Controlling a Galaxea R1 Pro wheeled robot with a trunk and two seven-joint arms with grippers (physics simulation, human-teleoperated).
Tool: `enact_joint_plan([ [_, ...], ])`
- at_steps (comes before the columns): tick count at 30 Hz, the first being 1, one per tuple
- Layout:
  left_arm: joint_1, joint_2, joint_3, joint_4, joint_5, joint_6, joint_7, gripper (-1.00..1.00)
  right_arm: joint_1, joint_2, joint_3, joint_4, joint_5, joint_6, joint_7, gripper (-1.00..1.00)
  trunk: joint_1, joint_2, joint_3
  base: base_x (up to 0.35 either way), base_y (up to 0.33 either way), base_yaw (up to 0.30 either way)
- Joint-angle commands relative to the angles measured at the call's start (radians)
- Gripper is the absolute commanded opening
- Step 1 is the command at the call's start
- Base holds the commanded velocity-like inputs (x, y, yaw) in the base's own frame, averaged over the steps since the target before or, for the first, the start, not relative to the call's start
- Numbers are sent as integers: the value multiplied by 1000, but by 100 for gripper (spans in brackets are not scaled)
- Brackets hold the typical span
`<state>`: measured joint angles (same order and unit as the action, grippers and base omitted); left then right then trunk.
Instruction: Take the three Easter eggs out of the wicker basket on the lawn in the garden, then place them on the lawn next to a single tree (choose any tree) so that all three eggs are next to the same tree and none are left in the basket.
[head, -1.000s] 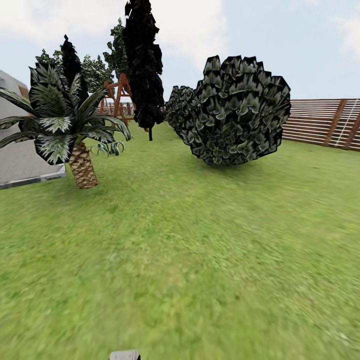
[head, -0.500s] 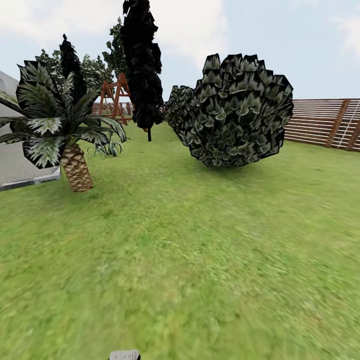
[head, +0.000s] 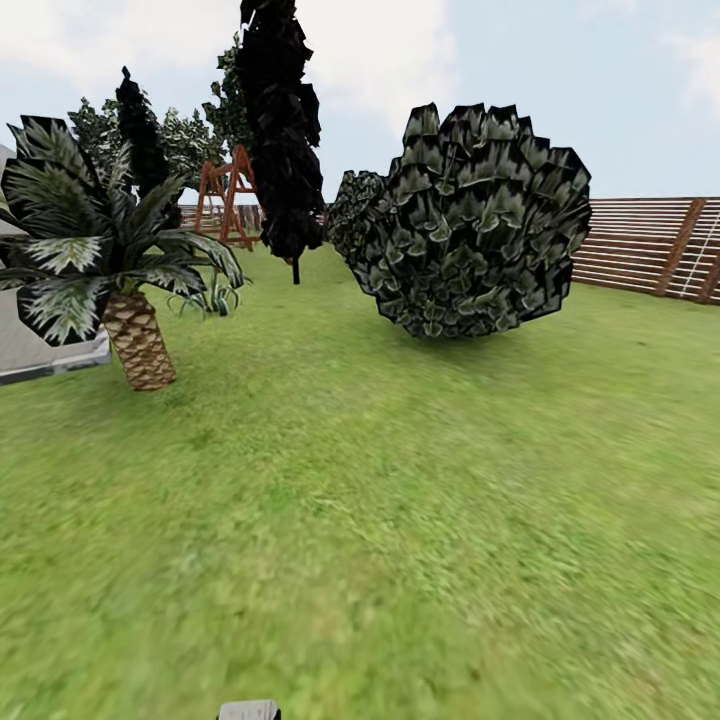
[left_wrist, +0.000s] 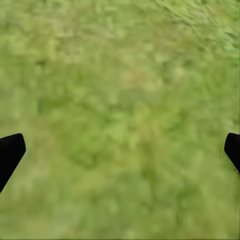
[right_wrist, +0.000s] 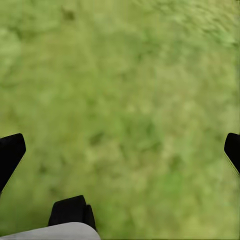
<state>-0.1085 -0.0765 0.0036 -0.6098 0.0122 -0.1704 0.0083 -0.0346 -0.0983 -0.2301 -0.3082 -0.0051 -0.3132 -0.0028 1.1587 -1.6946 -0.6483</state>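
Both tools spread wide; lawn (head: 400, 520) beneath: left tool (left_wrist: 120, 152); right tool (right_wrist: 120, 152)

palm (head: 130, 335) left, bush (head: 470, 220) right, on lawn (head: 380, 520)

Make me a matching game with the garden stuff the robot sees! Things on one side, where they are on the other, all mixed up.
Things:
1. palm
2. round bush
3. slatted fence
4. swing frame

Places in the head view:
A. far right, behind the lawn
B. middle, on the grass
C. far back, between the palm and the tall dark tree
D. left, near the grey paving

Pairs: 1-D, 2-B, 3-A, 4-C
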Motion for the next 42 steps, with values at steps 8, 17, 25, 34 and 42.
enact_joint_plan([
  [8,0,0,1,-1,2,-3,1,100,-1,0,-1,1,-1,-3,0,100,0,0,-1,302,-106,0],
  [17,0,0,1,-1,2,-3,1,100,-1,0,-1,1,-1,-3,0,100,0,0,-1,302,-106,160],
  [25,0,0,1,0,2,-3,1,100,-1,0,-1,1,-1,-3,0,100,0,0,-1,302,-106,15],
  [34,0,0,1,-1,1,-3,1,100,-1,-1,-2,0,-1,-3,0,100,0,0,-1,302,-106,15],
  [42,0,0,1,-1,1,-3,1,100,-1,-1,-2,0,-1,-3,0,100,0,0,-1,302,-106,163],
])
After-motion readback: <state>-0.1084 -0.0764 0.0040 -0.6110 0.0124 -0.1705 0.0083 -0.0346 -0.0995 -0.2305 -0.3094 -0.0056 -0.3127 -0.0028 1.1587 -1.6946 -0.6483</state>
